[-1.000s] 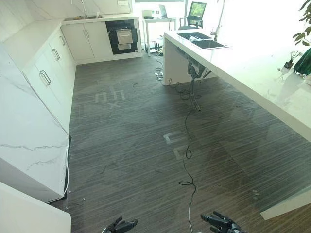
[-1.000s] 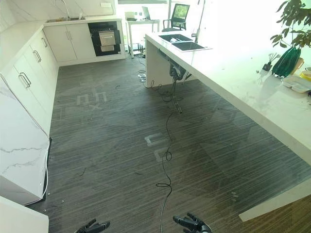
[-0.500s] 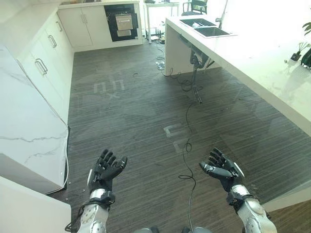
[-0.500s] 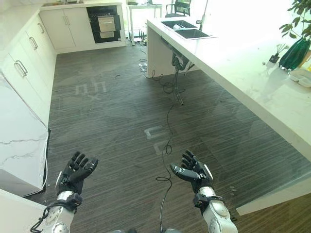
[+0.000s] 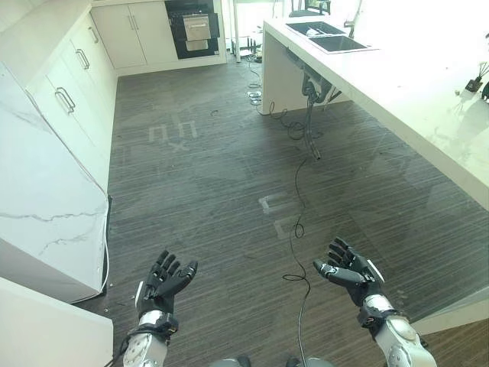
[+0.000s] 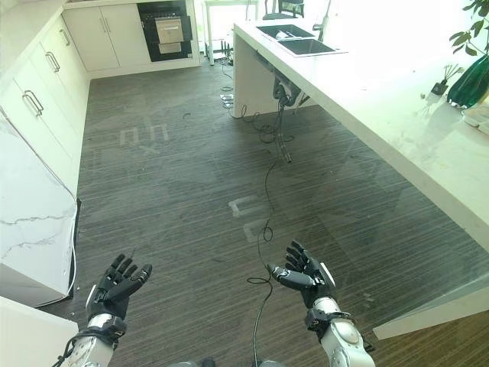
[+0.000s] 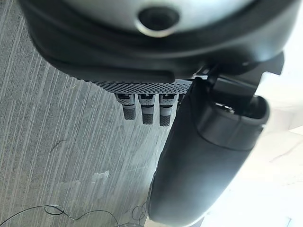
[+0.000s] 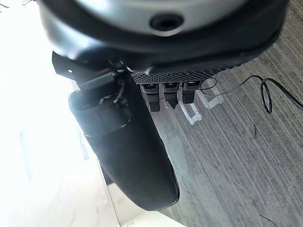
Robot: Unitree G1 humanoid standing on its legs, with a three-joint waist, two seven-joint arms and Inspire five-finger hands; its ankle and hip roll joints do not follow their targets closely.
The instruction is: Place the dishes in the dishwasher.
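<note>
Nearest, the left hand [image 5: 162, 283] and the right hand [image 5: 351, 271] are held with palms facing inward over the dark striped floor [image 5: 214, 199], fingers [image 5: 186, 270] spread wide and relaxed, holding nothing. Just past the right hand's fingertips, pale tape marks [image 5: 276, 214] lie on the floor. Off to the left of the left hand's fingers stands a white marble-patterned panel [image 5: 42, 222], with a row of white cabinets [image 5: 72, 92] running away beyond it. To the right of the right hand's fingers a long white counter [image 5: 428, 115] stretches into the distance, a sink [image 5: 330, 38] set in its far end and a green plant [image 6: 467, 76] near its right edge. Farthest ahead of both hands, the dishwasher [image 5: 193, 29] sits built into the back cabinets, dark-fronted. No dishes can be made out.
</note>
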